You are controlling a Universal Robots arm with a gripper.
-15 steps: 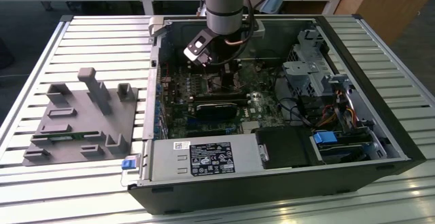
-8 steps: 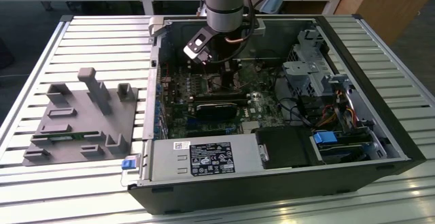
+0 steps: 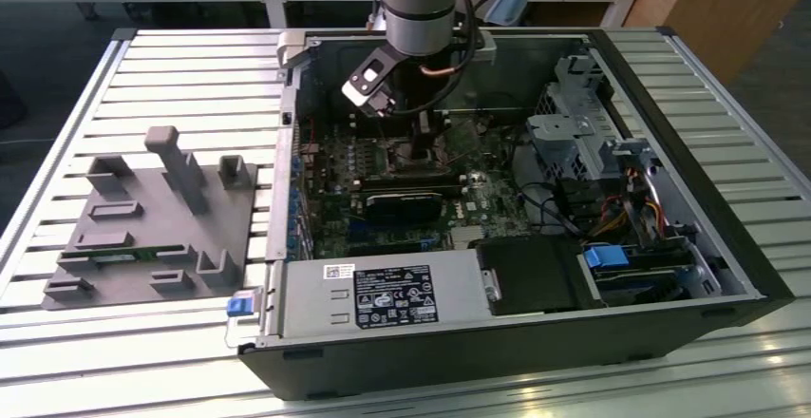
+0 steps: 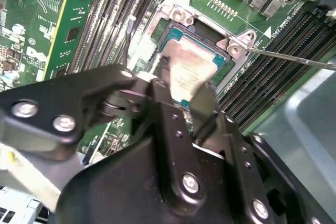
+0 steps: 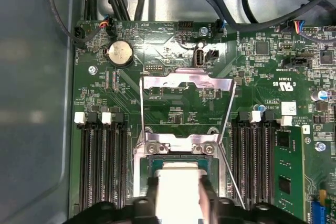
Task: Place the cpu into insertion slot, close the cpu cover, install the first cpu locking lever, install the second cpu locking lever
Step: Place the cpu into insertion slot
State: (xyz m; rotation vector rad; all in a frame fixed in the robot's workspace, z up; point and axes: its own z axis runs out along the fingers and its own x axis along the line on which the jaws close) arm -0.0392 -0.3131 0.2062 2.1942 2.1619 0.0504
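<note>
- The gripper [image 5: 178, 199] reaches down into an open computer case [image 3: 709, 247] that lies on a slatted table [image 3: 190, 66]. In the exterior view the gripper [image 3: 423, 150] is dark against the dark circuit board [image 3: 336, 209], so its tips are hard to make out there.
- In both wrist views its two black fingers [image 5: 206, 203] [image 4: 205, 106] stand open on either side of the chip [image 5: 178, 182] [image 4: 186, 66], a pale silver-beige square.
- The chip sits directly over the socket [image 5: 181, 159] [image 4: 210, 32], inside its silvery rim. Whether it already rests in the socket or hangs just above it cannot be told.
- The near part of the chip is cut off by the picture edge in the first wrist view. In the second wrist view it is hidden behind the gripper [image 4: 181, 92] and its black body.
- The cover [image 5: 187, 81], a thin silvery frame, is swung open away from the socket on its hinge. Green board shows through its cut-out centre, and how steeply it stands cannot be judged.
- A thin metal rod [image 4: 294, 59] runs from the socket's corner and out of the picture's side, so its far end is cut off.
- Long black memory slots [image 5: 102, 150] flank the socket on both sides, and a coin battery [image 5: 119, 53] sits beyond the cover.
- A grey holder with upright blocks [image 3: 152, 218] lies on the table at the exterior view's left, well apart from the gripper.
</note>
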